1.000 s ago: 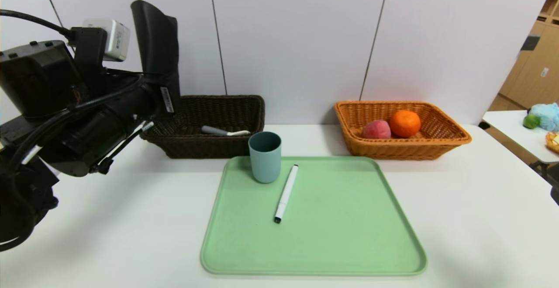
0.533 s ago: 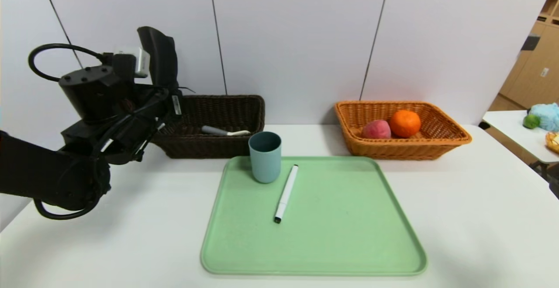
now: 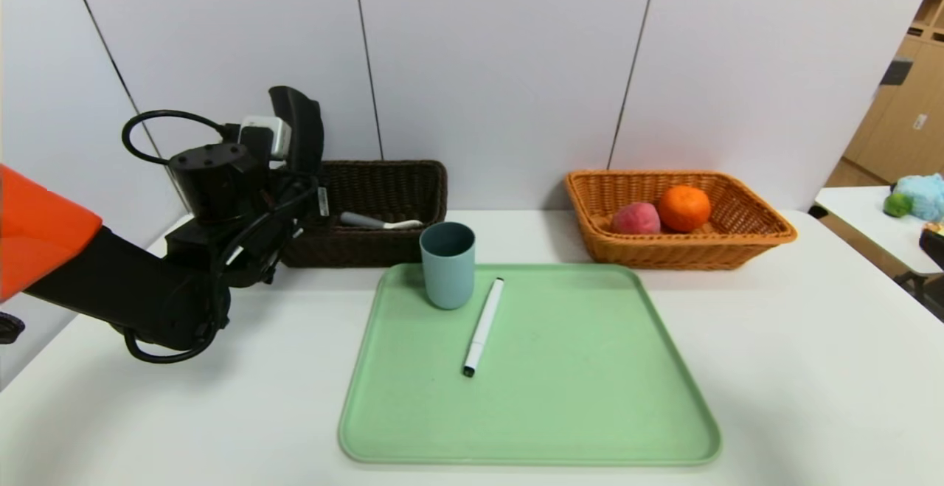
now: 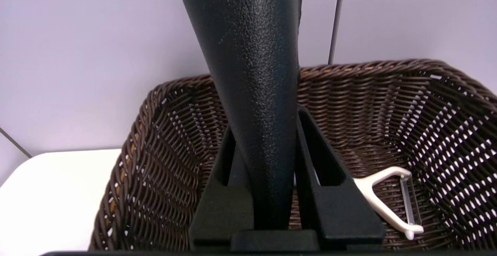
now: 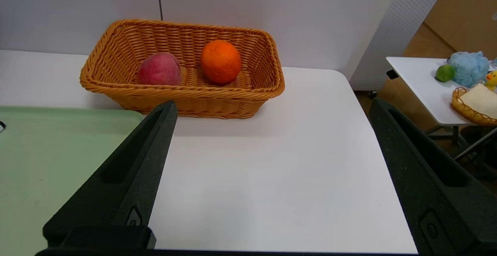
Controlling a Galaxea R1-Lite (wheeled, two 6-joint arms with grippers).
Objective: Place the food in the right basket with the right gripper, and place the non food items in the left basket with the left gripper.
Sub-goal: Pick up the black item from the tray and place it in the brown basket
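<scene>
Between my left claw's (image 4: 268, 194) closed fingers: black pouch (image 4: 252, 73), clamped at one end, standing upright, soft, light, liable to flop. Just beyond and below: dark basket (image 4: 155, 139), peeler (image 4: 392, 197) inside.

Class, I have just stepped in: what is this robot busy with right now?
It is sorting. The left gripper, shut on the black pouch, is over the dark basket, where the peeler lies. The peach and orange sit in the tan basket. The cup and marker wait on the tray.
</scene>
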